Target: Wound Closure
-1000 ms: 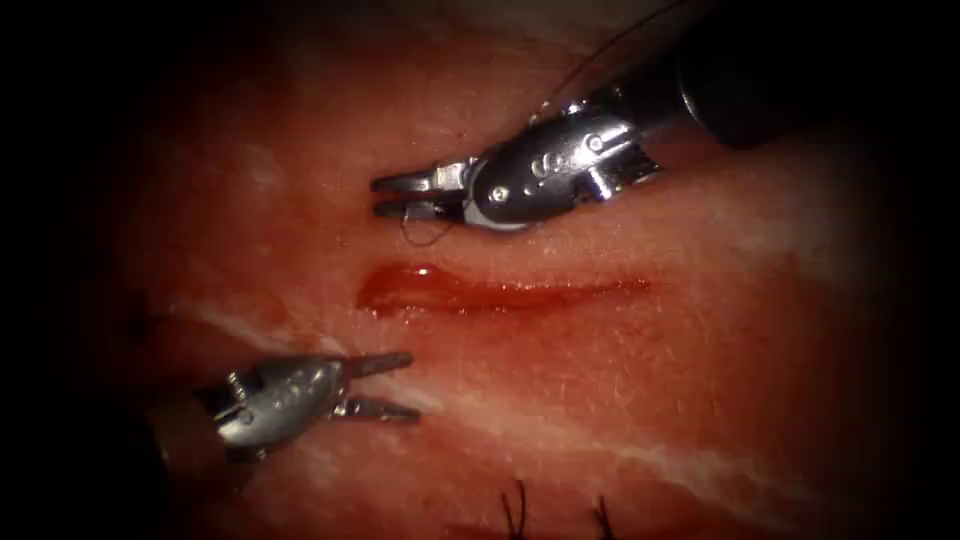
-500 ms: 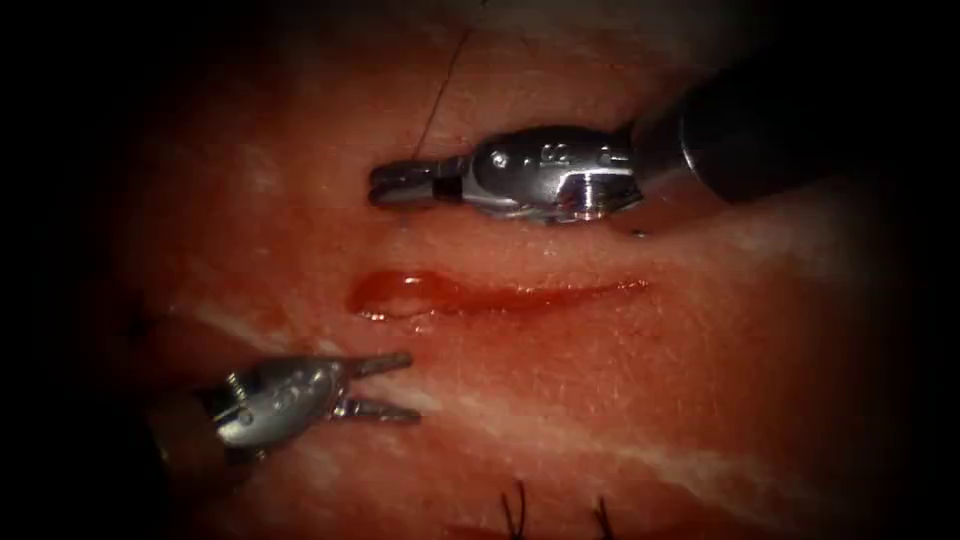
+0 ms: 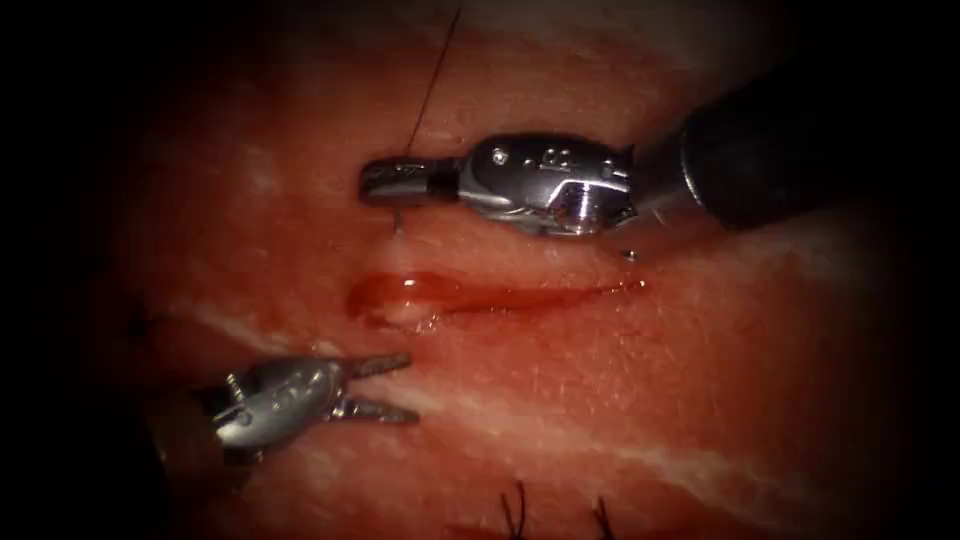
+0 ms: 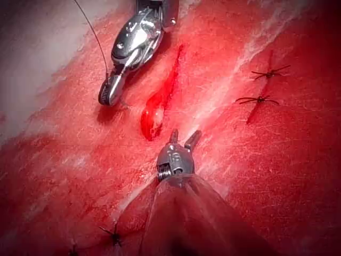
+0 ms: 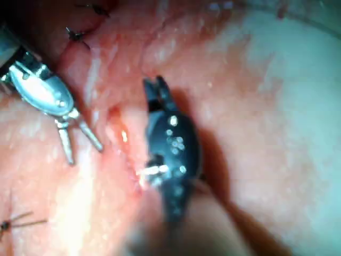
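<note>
Two tools: the right tool [image 3: 385, 182] — fingers closed on the needle [image 3: 432, 75] above the cut [image 3: 480, 295] — left tool [image 3: 395, 388] spread, empty.

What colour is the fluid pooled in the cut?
Bright red, glossy fluid pooled at one end of the cut; the left wrist view shows it best.

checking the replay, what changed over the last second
The right claw, slightly open a second ago, has rolled and closed on the needle, whose tip now points down at the tissue, with the thread running up. The left claw stays open and empty below the cut.
</note>
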You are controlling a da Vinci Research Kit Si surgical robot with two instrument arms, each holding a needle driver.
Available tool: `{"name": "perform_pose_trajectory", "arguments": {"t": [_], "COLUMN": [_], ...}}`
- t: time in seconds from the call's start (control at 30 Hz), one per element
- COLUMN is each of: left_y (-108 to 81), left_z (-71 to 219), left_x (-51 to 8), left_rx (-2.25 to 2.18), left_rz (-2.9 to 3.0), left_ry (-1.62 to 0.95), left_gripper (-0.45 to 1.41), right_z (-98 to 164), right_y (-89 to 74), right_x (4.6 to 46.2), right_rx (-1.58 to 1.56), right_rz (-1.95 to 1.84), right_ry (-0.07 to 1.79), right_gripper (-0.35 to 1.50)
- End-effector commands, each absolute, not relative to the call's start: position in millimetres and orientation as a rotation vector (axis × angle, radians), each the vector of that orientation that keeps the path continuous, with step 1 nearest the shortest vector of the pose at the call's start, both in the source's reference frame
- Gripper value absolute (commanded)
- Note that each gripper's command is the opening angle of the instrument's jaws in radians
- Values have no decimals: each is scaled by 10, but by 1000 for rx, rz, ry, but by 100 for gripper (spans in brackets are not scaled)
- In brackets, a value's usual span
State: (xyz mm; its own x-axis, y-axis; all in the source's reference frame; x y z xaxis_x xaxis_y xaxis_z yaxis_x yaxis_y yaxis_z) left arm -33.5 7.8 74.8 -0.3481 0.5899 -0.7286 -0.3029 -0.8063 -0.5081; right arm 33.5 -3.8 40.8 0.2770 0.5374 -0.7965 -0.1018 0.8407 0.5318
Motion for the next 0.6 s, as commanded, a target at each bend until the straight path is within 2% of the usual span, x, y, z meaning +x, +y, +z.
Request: {"name": "perform_pose_trajectory", "arguments": {"t": [0.03, 0.6], "left_y": [72, 73], "left_z": [755, 757], "left_x": [-342, -341], "left_rx": [-1344, -1345], "left_rz": [2170, 2170], "left_ry": [-391, -392], "left_gripper": [12, 11], "right_z": [413, 407], "right_y": [-48, -65], "right_x": [338, 335], "right_rx": [412, 618], "right_rz": [452, 655], "right_ry": [1215, 1140], "right_gripper": [-35, -35]}}
